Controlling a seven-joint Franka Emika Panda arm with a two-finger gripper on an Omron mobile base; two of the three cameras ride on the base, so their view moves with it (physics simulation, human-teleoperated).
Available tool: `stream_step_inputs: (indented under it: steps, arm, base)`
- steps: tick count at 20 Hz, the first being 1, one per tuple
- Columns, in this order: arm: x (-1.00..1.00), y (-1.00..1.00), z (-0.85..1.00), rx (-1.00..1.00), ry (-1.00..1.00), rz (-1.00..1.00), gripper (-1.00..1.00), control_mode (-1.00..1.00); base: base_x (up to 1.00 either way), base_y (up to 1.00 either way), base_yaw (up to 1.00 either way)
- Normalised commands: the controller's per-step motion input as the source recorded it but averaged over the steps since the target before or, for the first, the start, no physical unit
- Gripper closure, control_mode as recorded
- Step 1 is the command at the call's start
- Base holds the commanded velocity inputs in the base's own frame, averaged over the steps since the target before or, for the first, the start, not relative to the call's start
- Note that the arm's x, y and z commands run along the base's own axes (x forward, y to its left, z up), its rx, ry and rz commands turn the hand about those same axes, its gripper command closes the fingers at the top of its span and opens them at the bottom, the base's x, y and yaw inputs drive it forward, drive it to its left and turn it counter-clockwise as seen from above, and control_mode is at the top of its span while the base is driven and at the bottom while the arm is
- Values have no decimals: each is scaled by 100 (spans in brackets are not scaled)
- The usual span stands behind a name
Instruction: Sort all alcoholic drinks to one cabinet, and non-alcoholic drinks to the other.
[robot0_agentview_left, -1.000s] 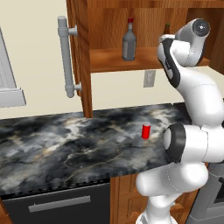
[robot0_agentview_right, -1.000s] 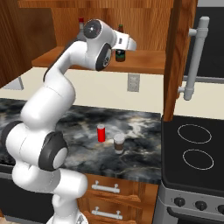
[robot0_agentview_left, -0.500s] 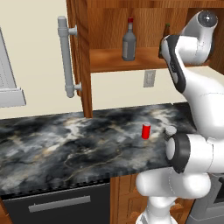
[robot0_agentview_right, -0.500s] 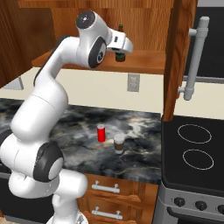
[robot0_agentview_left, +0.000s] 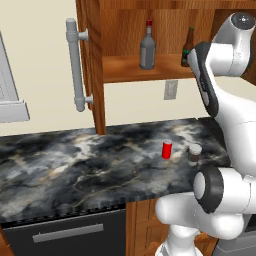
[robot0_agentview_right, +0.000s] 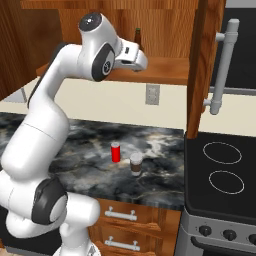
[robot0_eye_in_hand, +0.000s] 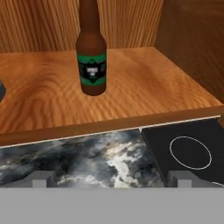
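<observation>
Two bottles stand on the shelf (robot0_agentview_left: 125, 70) of the open reddish-brown wall cabinet (robot0_agentview_left: 92, 60), and that shelf serves here as the landmark: the grey glass bottle with a red cap (robot0_agentview_left: 147, 46) stands upright near its middle, and the slimmer brown beer bottle with a green label (robot0_eye_in_hand: 91, 52) stands upright to the right of it, set back from the shelf's front edge with bare wood all round it. The tool (robot0_eye_in_hand: 112, 177) sits just outside the shelf's front edge, level with the beer bottle and apart from it; its two dark tips are spread wide with nothing between them, so it is released. In the left base view the robot's own white forearm covers only the right side of the beer bottle, leaving most of it to see. Below the shelf, on the dark marbled bench (robot0_agentview_left: 75, 170), the small red can (robot0_agentview_left: 167, 149) and the short brown cup with a pale lid (robot0_agentview_left: 194, 154) stand upright just beside each other, the cup to the right of the can, both well apart from the bottles above. To the left of the shelf the cabinet door stands swung out with its long grey bar handle (robot0_agentview_left: 76, 65) vertical. Under the shelf a wall outlet (robot0_agentview_left: 170, 90) sits on the cream wall. To the right of and below the shelf lies a black stove top (robot0_agentview_right: 220, 170) with two ring burners, and a second grey bar handle (robot0_agentview_right: 224, 72) hangs on the door beside it.
</observation>
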Motion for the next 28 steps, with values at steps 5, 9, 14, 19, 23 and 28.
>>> stream_step_inputs:
  steps: [5,9,14,19,23,28]
  arm:
    - [-37,16,-27,0,10,2,-100,-100]
    - [-33,13,-27,0,9,2,-100,-100]
    - [-34,9,-22,0,9,1,-100,-100]
    - [-30,1,-23,0,8,0,-100,-100]
    - [-20,0,-29,0,6,0,-100,-100]
    - [-22,4,-43,0,1,0,-100,-100]
  base:
    - [0,0,0]
    - [0,0,0]
    - [0,0,0]
    - [0,0,0]
    - [0,0,0]
    - [0,0,0]
